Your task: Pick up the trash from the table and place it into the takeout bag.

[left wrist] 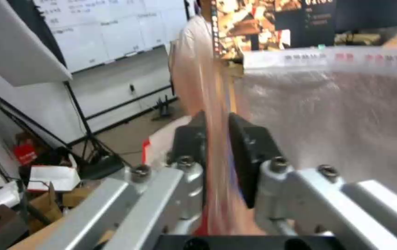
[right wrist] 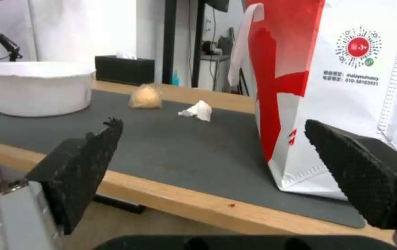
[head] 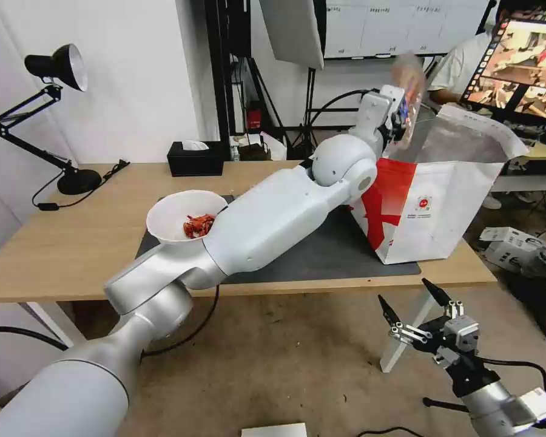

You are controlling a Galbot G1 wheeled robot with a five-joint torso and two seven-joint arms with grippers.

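Clear plastic wrapper, pinched edgewise by left gripper above foil-lined bag; right gripper spread wide, holding nothing.

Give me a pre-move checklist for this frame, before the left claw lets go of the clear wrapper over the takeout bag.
1. Left claw shut on the clear wrapper: ok, fingers pinch its edge.
2. Wrapper above the takeout bag opening: cannot tell; it is at the rim's near corner and blurred.
3. Bag upright and open: ok, foil lining visible.
4. Right claw out of the way: ok, open, low in front of the table.
5. Trash left on the mat: not ok; white bowl, small bag with beige lump and crumpled tissue remain.
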